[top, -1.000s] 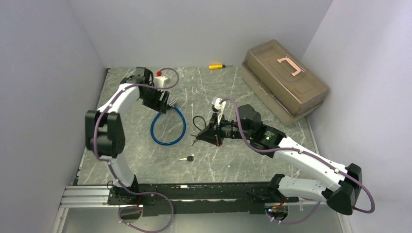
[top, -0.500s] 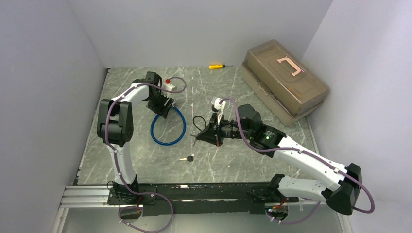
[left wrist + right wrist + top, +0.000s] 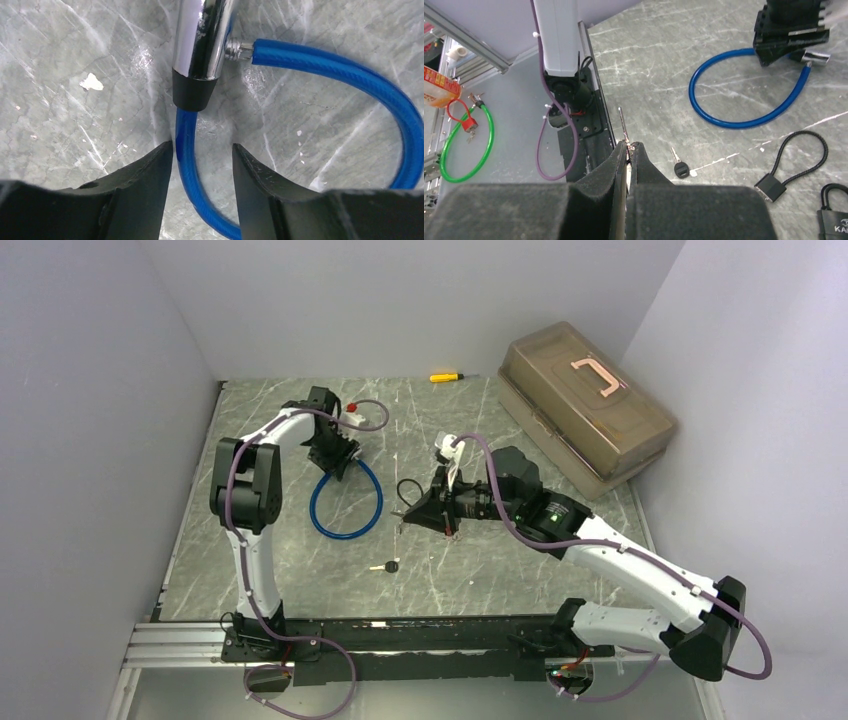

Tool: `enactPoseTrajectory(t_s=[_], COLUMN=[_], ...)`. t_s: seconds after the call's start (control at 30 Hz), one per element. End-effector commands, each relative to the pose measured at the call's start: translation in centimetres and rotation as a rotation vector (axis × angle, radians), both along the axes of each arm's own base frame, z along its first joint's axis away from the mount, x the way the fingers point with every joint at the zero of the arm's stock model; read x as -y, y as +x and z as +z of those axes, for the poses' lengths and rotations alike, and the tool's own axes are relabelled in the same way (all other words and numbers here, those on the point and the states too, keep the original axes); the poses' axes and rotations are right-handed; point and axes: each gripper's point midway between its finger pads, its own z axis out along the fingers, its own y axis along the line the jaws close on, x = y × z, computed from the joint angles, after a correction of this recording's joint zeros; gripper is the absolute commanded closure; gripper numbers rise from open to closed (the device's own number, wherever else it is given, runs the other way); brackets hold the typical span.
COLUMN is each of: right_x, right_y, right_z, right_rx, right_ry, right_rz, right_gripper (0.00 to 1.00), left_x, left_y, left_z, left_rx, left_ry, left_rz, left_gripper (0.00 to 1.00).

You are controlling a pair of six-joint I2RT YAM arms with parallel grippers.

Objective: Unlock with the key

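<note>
A blue cable lock (image 3: 376, 502) lies looped on the table at centre left. Its chrome lock body (image 3: 202, 45) with a black cap shows at the top of the left wrist view. My left gripper (image 3: 335, 458) is open, and its fingers straddle the blue cable (image 3: 186, 150) just below the lock body without squeezing it (image 3: 202, 146). My right gripper (image 3: 408, 518) is shut on a thin silver key (image 3: 622, 122) whose blade sticks out past the fingertips (image 3: 628, 147). It is held above the table, to the right of the blue loop (image 3: 744, 122).
A second key with a black head (image 3: 385, 566) lies on the table (image 3: 679, 165). A black padlock with a thin cable loop (image 3: 791, 160) lies beside another black padlock (image 3: 835, 220). A brown toolbox (image 3: 585, 405) and a yellow screwdriver (image 3: 445, 376) are at the back.
My left arm swung in and brought its open gripper down over the blue cable by the lock body. My right gripper with the key shifted only slightly.
</note>
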Motion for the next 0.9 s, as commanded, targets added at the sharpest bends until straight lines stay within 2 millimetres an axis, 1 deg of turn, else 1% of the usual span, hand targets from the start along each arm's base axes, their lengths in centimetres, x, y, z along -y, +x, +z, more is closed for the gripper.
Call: enactPoseTrajectory(t_s=[0.0, 0.03, 0.07, 0.1, 0.2, 0.27, 0.4, 0.5, 0.57, 0.7, 0.8, 0.87], right_x=[-0.3, -0.3, -0.3, -0.4, -0.4, -0.3, 0.1, 0.7, 1.1, 1.8, 2.1, 2.3], right_y=[0.2, 0.3, 0.4, 0.4, 0.5, 0.6, 1.1, 1.5, 1.9, 2.8, 3.1, 3.1], right_z=[3.2, 3.3, 3.4, 3.5, 3.7, 3.8, 4.3, 4.8, 4.9, 5.5, 5.8, 5.7], right_rx=[0.06, 0.061, 0.061, 0.061, 0.061, 0.061, 0.071, 0.081, 0.081, 0.084, 0.08, 0.073], right_ry=[0.045, 0.044, 0.043, 0.043, 0.042, 0.042, 0.034, 0.029, 0.023, 0.004, -0.013, -0.02], right_rz=[0.023, 0.021, 0.02, 0.02, 0.017, 0.011, -0.01, -0.029, -0.044, -0.079, -0.097, -0.104], right_gripper=[1.0, 1.0, 1.0, 1.0, 1.0, 1.0, 1.0, 1.0, 1.0, 1.0, 1.0, 1.0], left_x=[0.4, 0.6, 0.8, 0.9, 1.0, 0.8, 0.4, 0.4, 0.6, 1.3, 2.1, 2.2], left_y=[-0.1, -0.2, -0.4, -0.7, -1.8, -2.5, -3.8, -4.2, -4.4, -4.9, -5.9, -6.8], left_z=[-0.6, -0.6, -0.6, -0.7, -1.0, -1.3, -1.1, 0.2, 1.7, 5.8, 9.0, 10.9], left_rx=[0.01, 0.011, 0.012, 0.009, -0.012, -0.022, -0.006, 0.03, 0.065, 0.147, 0.206, 0.248], left_ry=[0.069, 0.064, 0.061, 0.059, 0.061, 0.063, 0.066, 0.055, 0.039, -0.013, -0.063, -0.079], left_rz=[-0.024, -0.027, -0.031, -0.038, -0.056, -0.067, -0.091, -0.11, -0.13, -0.199, -0.265, -0.305], left_gripper=[0.49, 0.52, 0.57, 0.66, 0.88, 0.99, 1.0, 1.0, 1.0, 1.0, 1.0, 1.0])
